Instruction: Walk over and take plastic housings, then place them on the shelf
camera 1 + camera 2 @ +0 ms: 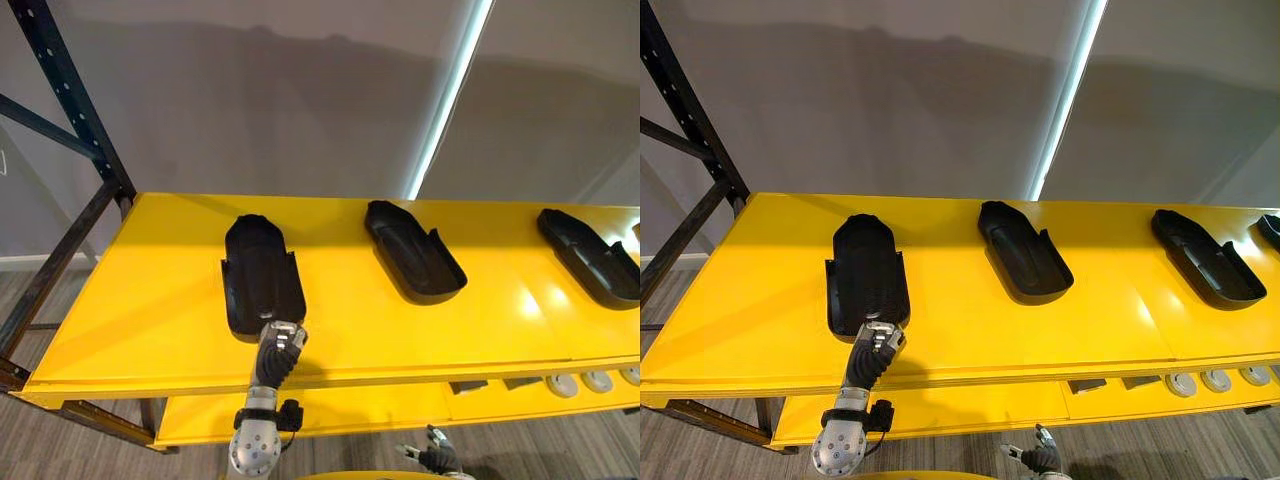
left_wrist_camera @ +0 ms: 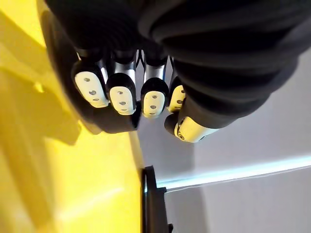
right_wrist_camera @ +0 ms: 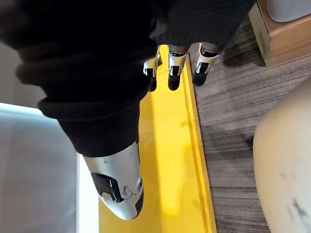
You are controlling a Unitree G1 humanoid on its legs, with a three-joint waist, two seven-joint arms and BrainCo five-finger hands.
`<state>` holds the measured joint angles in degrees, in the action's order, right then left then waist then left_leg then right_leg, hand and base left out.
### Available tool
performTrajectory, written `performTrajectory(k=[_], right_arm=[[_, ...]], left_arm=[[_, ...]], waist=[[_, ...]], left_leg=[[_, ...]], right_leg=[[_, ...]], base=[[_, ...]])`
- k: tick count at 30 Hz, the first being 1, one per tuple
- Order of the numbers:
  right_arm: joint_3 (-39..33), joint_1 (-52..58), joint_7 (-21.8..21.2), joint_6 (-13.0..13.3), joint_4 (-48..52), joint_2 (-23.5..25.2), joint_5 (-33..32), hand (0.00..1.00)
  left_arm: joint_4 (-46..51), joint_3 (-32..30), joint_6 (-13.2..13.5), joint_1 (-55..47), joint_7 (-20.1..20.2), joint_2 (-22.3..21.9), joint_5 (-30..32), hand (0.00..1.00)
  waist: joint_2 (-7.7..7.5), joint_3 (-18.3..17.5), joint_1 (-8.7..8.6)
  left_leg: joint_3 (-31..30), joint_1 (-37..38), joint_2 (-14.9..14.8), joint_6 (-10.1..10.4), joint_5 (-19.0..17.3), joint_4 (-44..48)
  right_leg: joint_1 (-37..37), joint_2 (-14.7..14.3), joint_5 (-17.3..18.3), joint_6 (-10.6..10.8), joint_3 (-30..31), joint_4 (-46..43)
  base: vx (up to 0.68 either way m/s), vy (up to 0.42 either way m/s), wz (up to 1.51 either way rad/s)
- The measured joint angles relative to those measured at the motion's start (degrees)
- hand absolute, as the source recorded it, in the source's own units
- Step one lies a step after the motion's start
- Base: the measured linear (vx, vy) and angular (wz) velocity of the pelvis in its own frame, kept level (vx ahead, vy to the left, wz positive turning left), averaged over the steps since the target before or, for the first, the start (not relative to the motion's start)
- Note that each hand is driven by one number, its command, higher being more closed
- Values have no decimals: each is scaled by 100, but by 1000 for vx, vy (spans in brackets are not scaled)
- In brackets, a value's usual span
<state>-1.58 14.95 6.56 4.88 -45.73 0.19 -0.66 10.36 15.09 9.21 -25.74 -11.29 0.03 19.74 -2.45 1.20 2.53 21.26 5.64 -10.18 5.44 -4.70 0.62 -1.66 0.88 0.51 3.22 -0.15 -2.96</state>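
Three black plastic housings lie open side up on the yellow shelf (image 1: 140, 310): a left housing (image 1: 258, 270), a middle housing (image 1: 413, 250) and a right housing (image 1: 590, 255). My left hand (image 1: 283, 345) reaches up from below the front edge to the near end of the left housing. In the left wrist view its fingers (image 2: 121, 92) curl over the dark housing (image 2: 97, 29), with the thumb (image 2: 192, 128) beside them. My right hand (image 1: 435, 458) hangs low below the shelf front, its fingers (image 3: 176, 65) straight and holding nothing.
A dark blue rack upright (image 1: 70, 90) and braces frame the shelf's left end. On a lower yellow shelf (image 1: 350, 410) lie several small grey discs (image 1: 565, 385) at the right. Another housing's tip (image 1: 1272, 228) shows at the far right. A wooden box (image 3: 286, 24) stands on the floor.
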Motion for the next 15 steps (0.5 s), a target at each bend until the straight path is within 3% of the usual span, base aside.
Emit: performTrajectory(k=[3, 15], right_arm=[[58, -11, 12, -16, 2, 51, -4, 0], [146, -17, 97, -35, -1, 28, -21, 0]], left_arm=[[-137, -64, 1, -25, -1, 4, 14, 100], [-509, -226, 5, 164, -150, 7, 319, 100]], waist=[[-85, 49, 12], [-66, 15, 14]], left_leg=[[28, 7, 55, 34, 32, 13], [7, 238, 328, -3, 265, -391]], right_leg=[[7, 54, 154, -87, -54, 3], [-9, 258, 270, 76, -184, 5]], base=[[-25, -31, -3], [30, 19, 5]])
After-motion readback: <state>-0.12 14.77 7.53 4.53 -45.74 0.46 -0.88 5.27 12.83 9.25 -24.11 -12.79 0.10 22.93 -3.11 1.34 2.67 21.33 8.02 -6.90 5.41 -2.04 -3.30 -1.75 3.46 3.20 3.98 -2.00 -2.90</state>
